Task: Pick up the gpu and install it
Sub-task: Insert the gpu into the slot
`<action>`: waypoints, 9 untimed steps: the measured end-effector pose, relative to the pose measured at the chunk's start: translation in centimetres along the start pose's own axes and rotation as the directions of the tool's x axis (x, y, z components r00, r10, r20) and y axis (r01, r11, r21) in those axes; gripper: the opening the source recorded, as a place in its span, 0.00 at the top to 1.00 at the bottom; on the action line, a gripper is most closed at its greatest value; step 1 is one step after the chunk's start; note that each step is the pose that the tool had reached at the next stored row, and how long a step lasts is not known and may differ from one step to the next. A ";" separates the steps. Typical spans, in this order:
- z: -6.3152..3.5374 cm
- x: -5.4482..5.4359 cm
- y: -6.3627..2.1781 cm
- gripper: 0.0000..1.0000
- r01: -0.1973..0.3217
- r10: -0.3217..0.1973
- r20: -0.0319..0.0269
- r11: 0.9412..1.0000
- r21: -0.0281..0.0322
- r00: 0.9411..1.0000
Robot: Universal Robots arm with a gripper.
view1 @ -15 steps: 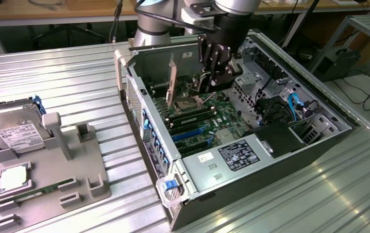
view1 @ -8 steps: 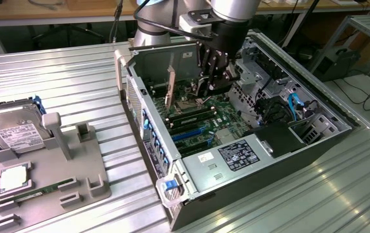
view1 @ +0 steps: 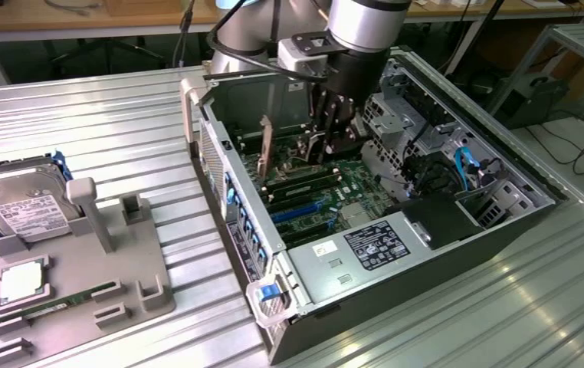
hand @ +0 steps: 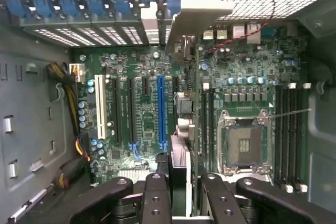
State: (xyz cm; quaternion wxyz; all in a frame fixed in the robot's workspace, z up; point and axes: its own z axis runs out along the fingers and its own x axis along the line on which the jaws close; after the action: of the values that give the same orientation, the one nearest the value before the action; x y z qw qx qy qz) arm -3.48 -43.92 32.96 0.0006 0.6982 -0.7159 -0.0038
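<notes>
The gpu (hand: 179, 174) is a thin dark card seen edge-on, upright between my fingers (hand: 155, 198). My gripper (hand: 181, 199) is shut on it. The card runs over the motherboard (hand: 142, 129) just beside the blue expansion slot (hand: 161, 111), on the side toward the CPU socket (hand: 244, 142). Whether its edge touches a slot is hidden. In the exterior view my gripper (view1: 328, 149) reaches down into the open PC case (view1: 221, 192), with the gpu (view1: 271, 153) standing on edge near the case's rear wall.
A white slot (hand: 100, 108) and RAM slots (hand: 291, 129) flank the work area. Blue latches (hand: 89, 6) line the case's rear openings. Outside the case, a grey fixture (view1: 87, 299) carries a hard drive (view1: 26, 203), a CPU (view1: 21, 280) and a RAM stick (view1: 57, 307).
</notes>
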 end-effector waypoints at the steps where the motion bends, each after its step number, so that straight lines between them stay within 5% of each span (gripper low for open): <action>1: 0.11 0.2 -0.01 0.72 0.000 0.000 0.000 1.000 0.000 1.000; 9: 0.70 0.5 0.21 0.72 0.030 -0.030 0.001 1.000 0.006 1.000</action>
State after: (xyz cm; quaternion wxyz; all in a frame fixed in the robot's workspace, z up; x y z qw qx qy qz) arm -3.70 -44.40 32.26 -0.0020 0.7090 -0.7052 -0.0019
